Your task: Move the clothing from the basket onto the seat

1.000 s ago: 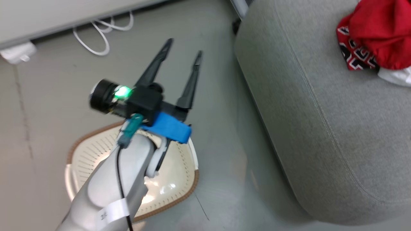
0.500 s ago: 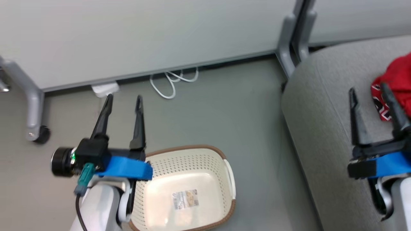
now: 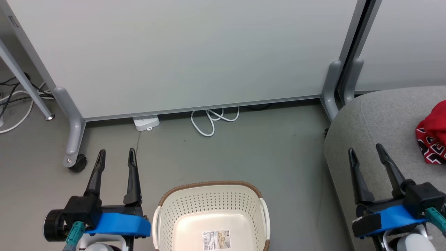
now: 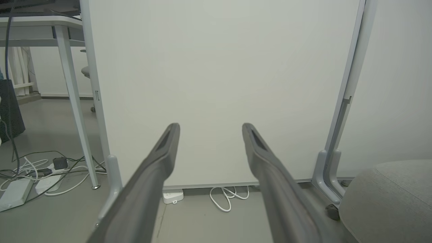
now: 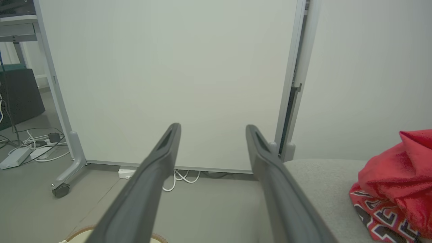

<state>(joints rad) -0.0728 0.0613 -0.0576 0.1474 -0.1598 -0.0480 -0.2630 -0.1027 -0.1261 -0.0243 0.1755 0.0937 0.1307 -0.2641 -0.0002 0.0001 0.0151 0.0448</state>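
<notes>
The cream basket [image 3: 163, 214] with a brown rim stands on the floor at the bottom centre of the head view, and only a label lies inside it. Red clothing [image 3: 433, 139] lies in a heap on the grey seat [image 3: 379, 118] at the right edge; the right wrist view shows the same clothing [image 5: 395, 182] on the seat [image 5: 324, 182]. My left gripper [image 3: 116, 155] hovers left of the basket, open and empty. Over the seat's near edge my right gripper [image 3: 366, 150] is open too, left of the clothing. Each wrist view shows spread fingers [image 4: 158, 158] [image 5: 162, 155] with nothing between them.
A pale partition panel [image 3: 181, 52] on grey wheeled feet [image 3: 73, 139] stands behind the basket. A white cable loop [image 3: 212, 120] and a white power strip [image 3: 146, 122] lie at its base. More cables [image 4: 33, 172] and a table leg [image 4: 76, 111] are at the far left.
The whole head picture has shifted: the camera rose from looking down at the basket and seat to face the partition. Both grippers now show low in the picture, still open.
</notes>
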